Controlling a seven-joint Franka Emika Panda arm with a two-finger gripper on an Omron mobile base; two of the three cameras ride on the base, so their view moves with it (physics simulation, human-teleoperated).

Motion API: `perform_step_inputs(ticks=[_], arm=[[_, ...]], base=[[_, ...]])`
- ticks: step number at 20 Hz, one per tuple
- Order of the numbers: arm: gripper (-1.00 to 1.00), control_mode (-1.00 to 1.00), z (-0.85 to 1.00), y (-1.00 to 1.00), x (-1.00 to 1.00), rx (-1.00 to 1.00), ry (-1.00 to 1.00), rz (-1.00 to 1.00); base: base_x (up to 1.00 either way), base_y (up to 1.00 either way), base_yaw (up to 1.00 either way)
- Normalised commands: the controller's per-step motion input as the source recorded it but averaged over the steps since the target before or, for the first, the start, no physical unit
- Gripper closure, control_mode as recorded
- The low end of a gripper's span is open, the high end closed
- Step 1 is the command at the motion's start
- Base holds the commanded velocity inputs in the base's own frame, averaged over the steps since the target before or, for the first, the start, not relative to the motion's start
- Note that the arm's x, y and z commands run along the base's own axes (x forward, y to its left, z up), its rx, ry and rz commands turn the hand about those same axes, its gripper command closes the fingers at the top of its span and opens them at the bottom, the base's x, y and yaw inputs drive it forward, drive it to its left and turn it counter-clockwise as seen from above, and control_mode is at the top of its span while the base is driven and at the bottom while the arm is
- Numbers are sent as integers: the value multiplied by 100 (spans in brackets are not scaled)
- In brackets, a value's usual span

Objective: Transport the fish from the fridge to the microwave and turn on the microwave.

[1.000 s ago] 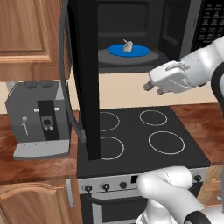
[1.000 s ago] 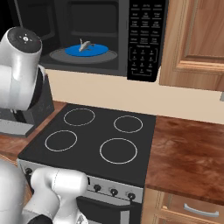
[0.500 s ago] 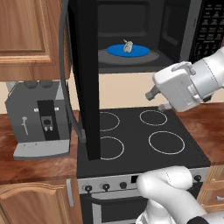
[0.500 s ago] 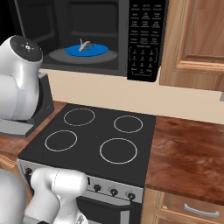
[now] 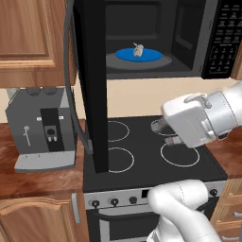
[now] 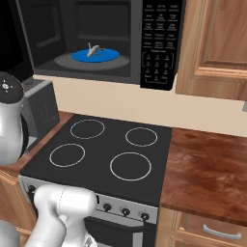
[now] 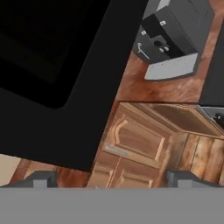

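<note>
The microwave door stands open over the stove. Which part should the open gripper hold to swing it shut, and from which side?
Probably the long bar handle on the outer face of the door, near its free edge. The door juts out toward the robot, hinged at the microwave's left, so the gripper should come round that front edge, jaws across the bar.

Glossy white arm (image 5: 208, 118), grey joints

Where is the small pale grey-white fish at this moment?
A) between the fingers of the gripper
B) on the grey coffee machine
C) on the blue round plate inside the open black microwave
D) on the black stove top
C: the small pale grey-white fish lies on the blue round plate inside the black microwave, whose door stands open.
</note>
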Motion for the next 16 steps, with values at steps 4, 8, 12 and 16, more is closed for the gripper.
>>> perform_step_inputs(ticks=[4, 8, 12, 16], arm=[[-100, -100, -13, 29, -44, 6, 9, -11], [-100, -100, -9, 30, -39, 14, 14, -15], [-100, -100, -10, 27, -30, 14, 19, -14], [-100, -100, -16, 24, -19, 6, 18, -10]], base=[[0, 0, 0], [0, 0, 0], [0, 0, 0], [0, 0, 0]])
